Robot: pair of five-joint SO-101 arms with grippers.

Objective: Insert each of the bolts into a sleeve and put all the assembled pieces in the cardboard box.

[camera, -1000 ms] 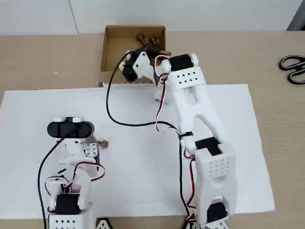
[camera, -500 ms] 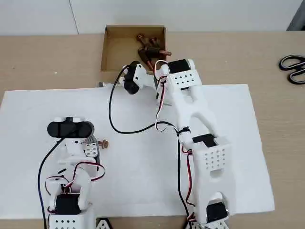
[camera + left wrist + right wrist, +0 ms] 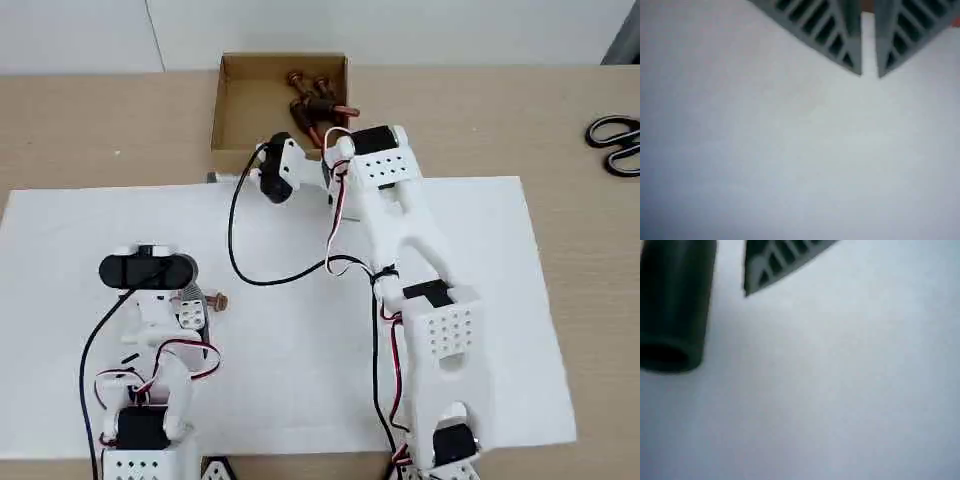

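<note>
The cardboard box [image 3: 240, 100] stands at the table's far side, with several brown assembled pieces [image 3: 315, 95] in its right part. My right gripper [image 3: 330, 190] hangs just in front of the box, at the far edge of the white paper. One of its fingers [image 3: 785, 262] shows over the paper, with a dark hollow sleeve [image 3: 672, 310] beside it and a gap between them. A small grey piece [image 3: 213, 177] lies at the paper's far edge. My left gripper [image 3: 205, 300] rests near the left front, its fingers [image 3: 840, 30] close together beside a brown-headed bolt [image 3: 216, 300].
A white paper sheet [image 3: 280, 350] covers most of the table. Scissors [image 3: 615, 140] lie at the far right. A black cable [image 3: 240, 240] loops over the paper between the arms.
My right arm has drawn back from over the box to the paper's far edge. The left arm has stayed still.
</note>
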